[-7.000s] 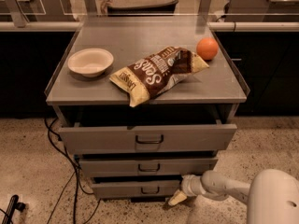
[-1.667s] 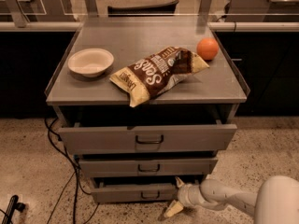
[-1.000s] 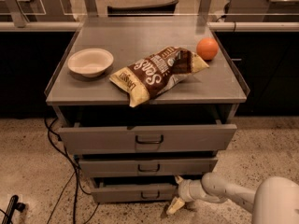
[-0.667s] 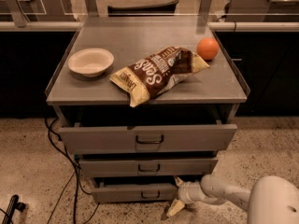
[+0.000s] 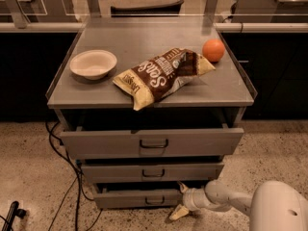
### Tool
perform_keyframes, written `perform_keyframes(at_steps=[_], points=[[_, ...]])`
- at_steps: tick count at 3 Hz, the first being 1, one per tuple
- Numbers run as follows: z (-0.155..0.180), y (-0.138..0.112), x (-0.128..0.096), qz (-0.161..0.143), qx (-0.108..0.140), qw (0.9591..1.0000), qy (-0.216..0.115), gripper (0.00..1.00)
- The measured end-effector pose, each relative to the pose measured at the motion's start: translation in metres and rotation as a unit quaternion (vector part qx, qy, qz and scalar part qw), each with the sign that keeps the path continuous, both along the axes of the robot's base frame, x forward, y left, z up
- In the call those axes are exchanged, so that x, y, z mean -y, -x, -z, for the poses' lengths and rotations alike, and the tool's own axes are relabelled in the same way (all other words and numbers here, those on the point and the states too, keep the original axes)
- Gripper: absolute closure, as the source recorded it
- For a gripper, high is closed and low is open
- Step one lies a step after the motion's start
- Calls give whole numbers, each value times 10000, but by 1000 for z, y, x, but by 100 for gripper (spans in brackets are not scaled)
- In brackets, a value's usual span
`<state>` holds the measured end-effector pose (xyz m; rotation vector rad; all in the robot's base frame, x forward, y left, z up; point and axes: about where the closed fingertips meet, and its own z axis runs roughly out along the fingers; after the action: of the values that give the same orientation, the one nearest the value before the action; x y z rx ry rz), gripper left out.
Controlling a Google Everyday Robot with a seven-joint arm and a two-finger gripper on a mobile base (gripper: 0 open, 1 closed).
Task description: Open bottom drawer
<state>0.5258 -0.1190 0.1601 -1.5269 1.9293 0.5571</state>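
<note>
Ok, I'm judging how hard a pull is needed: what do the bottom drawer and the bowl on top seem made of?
The bottom drawer: likely sheet metal, matte grey paint, judging by its flat thin front and dark loop handle. The bowl: pale, dull, thin-rimmed, so probably paper or moulded fibre; plastic is possible. The gripper sits by the drawer's right end, near the floor.

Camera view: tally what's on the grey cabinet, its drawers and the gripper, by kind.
Bowl: 1
Chip bag: 1
Orange: 1
Drawers: 3 (top drawer, middle drawer, bottom drawer)
Gripper: 1, low at the bottom drawer's right end
Total: 7
</note>
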Motion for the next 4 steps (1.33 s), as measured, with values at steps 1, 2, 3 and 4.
perform_keyframes(at_steps=[1,2,3,4], points=[[0,0,0,0,0,10000,0,38],[-8,0,0,0,0,10000,0,62],[-13,0,2,0,0,10000,0,84],[-25,10,10,-209,83,9997,3,100]])
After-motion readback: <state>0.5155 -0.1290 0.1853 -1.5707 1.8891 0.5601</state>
